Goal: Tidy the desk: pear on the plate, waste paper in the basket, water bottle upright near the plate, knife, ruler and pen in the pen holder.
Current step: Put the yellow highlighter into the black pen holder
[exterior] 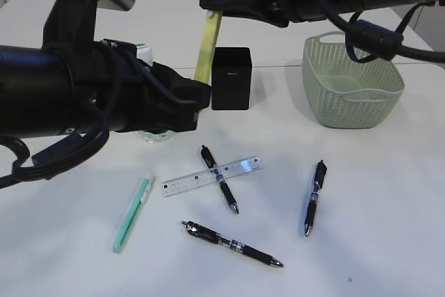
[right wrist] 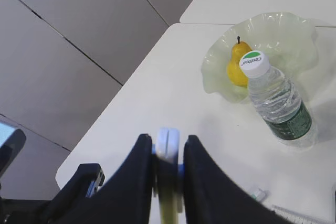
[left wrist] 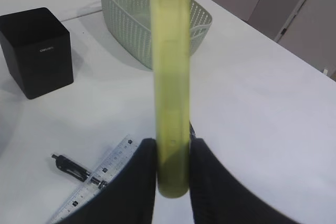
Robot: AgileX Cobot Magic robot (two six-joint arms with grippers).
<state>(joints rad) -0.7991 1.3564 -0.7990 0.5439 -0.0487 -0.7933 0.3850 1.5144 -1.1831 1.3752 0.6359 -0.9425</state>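
Nearest on the white desk (exterior: 375,241): three dark pens, one lying across a clear plastic ruler (exterior: 243,167) with dark scale marks, and a slim mint-green knife (exterior: 132,217) to the left. All of them lie flat and loose, none held. Above them the waste paper (left wrist: 170,77) hangs as a long, stiff yellow strip, smooth and slightly glossy, its white end uppermost. The left gripper (left wrist: 172,150) pinches the lower end, dark pads tight on both faces. The right gripper (right wrist: 167,145) has its jaws closed against the white top end and appears to be gripping it. My read is a hand-over. The left should let go only once the right pinch is firm, and without tugging, since thin paper slips or tears. The right then needs to carry it over the rim before dropping it. Behind the strip is the matte black square pen holder (exterior: 231,78); far right is the perforated sage basket (exterior: 351,102), which looks empty. Far left, the clear bottle (right wrist: 275,100) stands upright beside the ruffled glass plate (right wrist: 294,30), with the pear (right wrist: 236,66) on it.
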